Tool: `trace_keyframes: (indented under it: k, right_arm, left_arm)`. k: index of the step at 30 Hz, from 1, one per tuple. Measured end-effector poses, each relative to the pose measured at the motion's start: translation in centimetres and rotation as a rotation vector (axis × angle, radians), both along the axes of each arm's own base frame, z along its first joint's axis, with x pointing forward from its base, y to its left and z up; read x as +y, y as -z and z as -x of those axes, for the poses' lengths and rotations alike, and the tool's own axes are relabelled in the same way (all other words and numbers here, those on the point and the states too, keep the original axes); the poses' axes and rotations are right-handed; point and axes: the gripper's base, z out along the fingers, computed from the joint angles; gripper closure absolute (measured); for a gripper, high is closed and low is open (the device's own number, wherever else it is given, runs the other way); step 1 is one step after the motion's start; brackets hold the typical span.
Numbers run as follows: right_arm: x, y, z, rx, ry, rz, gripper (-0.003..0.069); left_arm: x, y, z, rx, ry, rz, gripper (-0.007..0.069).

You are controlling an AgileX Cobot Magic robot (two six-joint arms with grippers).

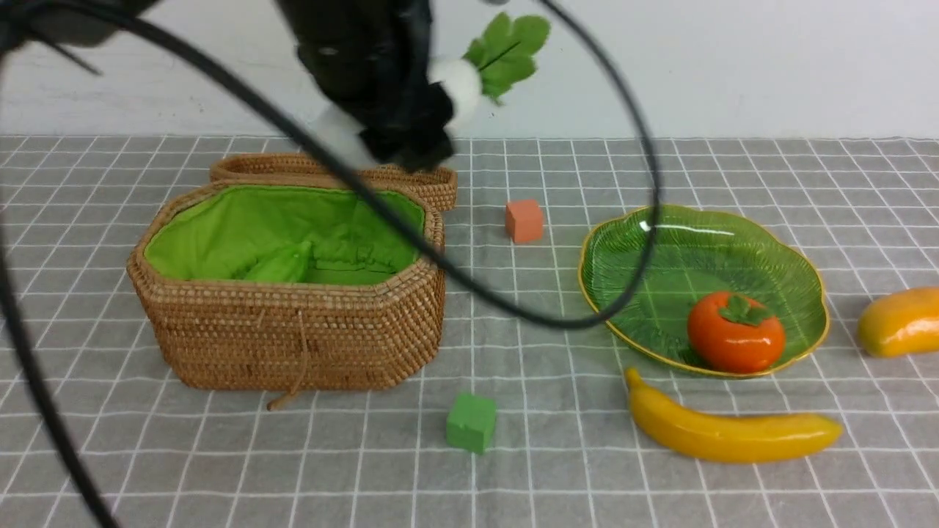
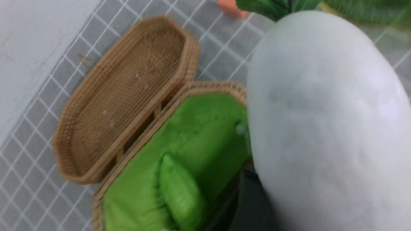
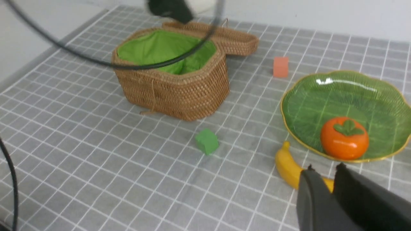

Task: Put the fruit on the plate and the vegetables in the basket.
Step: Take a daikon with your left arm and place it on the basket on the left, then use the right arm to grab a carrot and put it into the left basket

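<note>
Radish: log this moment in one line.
left gripper: holds radish over basket | gourd: in basket | persimmon: on plate | banana, mango: on cloth beside plate

Octagonal tan basket [image 1: 293, 345]: rough wicker, cloth lining [image 1: 242, 220]. Leaf-shaped green plate [image 1: 697, 249]: glossy ribbed glass. Round orange persimmon [image 1: 736, 334], long yellow banana [image 1: 733, 436]: glossy. White radish [image 2: 321, 128]: matt.
</note>
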Motion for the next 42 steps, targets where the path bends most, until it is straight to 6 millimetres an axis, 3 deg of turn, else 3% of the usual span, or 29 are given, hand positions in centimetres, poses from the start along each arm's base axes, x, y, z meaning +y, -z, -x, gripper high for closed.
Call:
trace_keyframes:
  k: [1, 2, 3, 5, 10, 14, 18, 19, 21, 25, 26, 30, 31, 33, 34, 35, 36, 37, 40, 42]
  right_arm:
    - [0.0, -0.1, 0.0, -0.009, -0.001, 0.001, 0.0557]
    - [0.0, -0.2, -0.1, -0.021, 0.001, -0.006, 0.0557]
    - [0.0, -0.2, -0.1, -0.023, 0.001, -0.007, 0.0557]
    - [0.0, -0.3, -0.1, -0.032, 0.002, -0.012, 0.0557]
    - [0.0, -0.3, -0.1, -0.032, 0.002, -0.012, 0.0557]
    - [0.0, -0.3, -0.2, -0.03, 0.002, -0.011, 0.0557]
    - [0.5, -0.2, -1.1, 0.003, 0.002, 0.003, 0.0554]
    - [0.9, -0.1, -2.1, 0.04, 0.001, 0.021, 0.0553]
    - [1.4, 0.0, -3.1, 0.079, 0.0, 0.039, 0.0552]
    - [2.6, 0.6, -5.8, 0.156, -0.02, 0.117, 0.055]
    - [2.9, 0.8, -6.5, 0.172, -0.023, 0.131, 0.055]
    - [4.5, 2.0, -10.1, 0.26, -0.057, 0.228, 0.0543]
    - [4.5, 2.0, -10.1, 0.258, -0.059, 0.231, 0.0543]
    - [5.6, 3.1, -12.6, 0.322, -0.089, 0.299, 0.0539]
    - [5.8, 3.3, -13.0, 0.334, -0.091, 0.307, 0.0539]
    - [6.6, 4.4, -14.8, 0.386, -0.109, 0.348, 0.0536]
    - [7.1, 5.2, -16.0, 0.423, -0.125, 0.379, 0.0534]
    - [7.2, 5.4, -16.2, 0.428, -0.13, 0.387, 0.0533]
    - [8.4, 7.5, -18.8, 0.51, -0.169, 0.454, 0.0524]
    - [9.3, 9.6, -20.9, 0.58, -0.206, 0.515, 0.0501]
  left_arm:
    - [1.0, 0.5, 0.0, 0.009, 0.031, -0.039, 0.0165]
    - [2.5, 2.2, -0.7, 0.032, 0.088, -0.114, 0.0165]
    - [2.9, 2.4, -0.9, 0.027, 0.1, -0.127, 0.0165]
    - [4.7, 5.8, -2.6, 0.05, 0.156, -0.206, 0.0165]
    - [7.0, 9.7, -5.7, 0.039, 0.117, -0.255, 0.0165]
    - [7.4, 10.2, -6.3, 0.028, 0.054, -0.261, 0.016]
    - [7.6, 10.0, -6.3, 0.023, -0.037, -0.216, 0.0062]
    - [7.7, 9.8, -6.1, 0.026, -0.075, -0.195, 0.0001]
    - [7.8, 9.4, -5.8, 0.032, -0.111, -0.175, -0.0027]
    - [8.1, 7.8, -4.5, 0.047, -0.167, -0.127, -0.0029]
    - [8.2, 7.2, -3.9, 0.055, -0.196, -0.087, -0.0015]
    - [7.6, 2.7, 0.1, 0.068, -0.372, 0.205, 0.0202]
    - [7.6, 2.4, 0.3, 0.063, -0.371, 0.212, 0.0217]
    - [7.3, -0.7, 4.2, 0.02, -0.398, 0.347, 0.0442]
    - [7.5, -1.3, 4.8, 0.007, -0.395, 0.362, 0.0459]
    - [7.6, -2.7, 8.0, -0.016, -0.369, 0.426, 0.0601]
    - [7.9, -3.0, 10.1, -0.024, -0.353, 0.461, 0.0638]
    - [7.9, -2.8, 10.4, -0.016, -0.35, 0.463, 0.0638]
    - [8.7, -2.4, 14.8, -0.011, -0.319, 0.555, 0.0638]
    - [9.5, -0.3, 18.0, 0.016, -0.291, 0.621, 0.0638]
